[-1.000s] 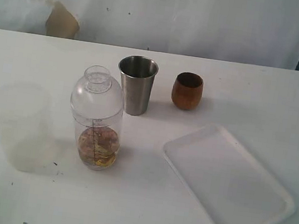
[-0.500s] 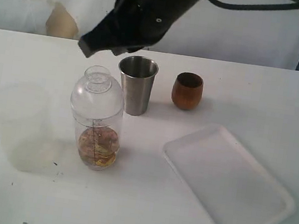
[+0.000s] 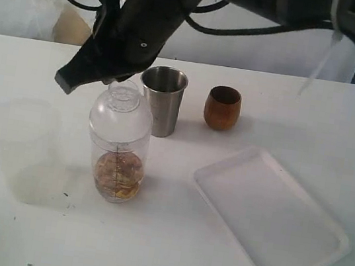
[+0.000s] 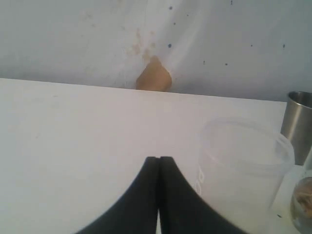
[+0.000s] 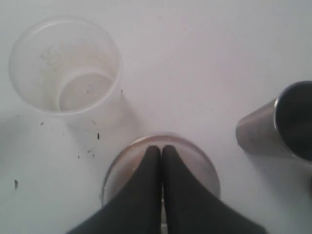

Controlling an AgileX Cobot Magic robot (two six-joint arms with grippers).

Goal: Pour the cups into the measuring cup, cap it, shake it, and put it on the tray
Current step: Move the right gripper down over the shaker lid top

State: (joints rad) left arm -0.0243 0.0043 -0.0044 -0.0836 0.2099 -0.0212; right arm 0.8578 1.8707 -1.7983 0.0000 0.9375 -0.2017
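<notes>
The clear measuring cup (image 3: 119,164) stands left of centre with brown contents at its bottom and the domed cap (image 3: 121,114) on top. Behind it to the right stand the steel tumbler (image 3: 162,100) and the brown wooden cup (image 3: 222,107). The white tray (image 3: 270,217) lies at the front right. My right gripper (image 3: 65,81) reaches across from the upper right, shut and empty. In the right wrist view the right gripper (image 5: 162,147) hangs just over the cap (image 5: 200,165). My left gripper (image 4: 159,158) is shut and empty above the table.
A wide frosted plastic cup (image 3: 21,140) stands at the left, close beside the measuring cup, and stands at the right side of the left wrist view. The dark right arm spans the back of the table above the tumbler. Small dark specks dot the table.
The right arm came into view from the top and swung down and left until its gripper hangs over the capped measuring cup. The measuring cup appears shifted slightly right.
</notes>
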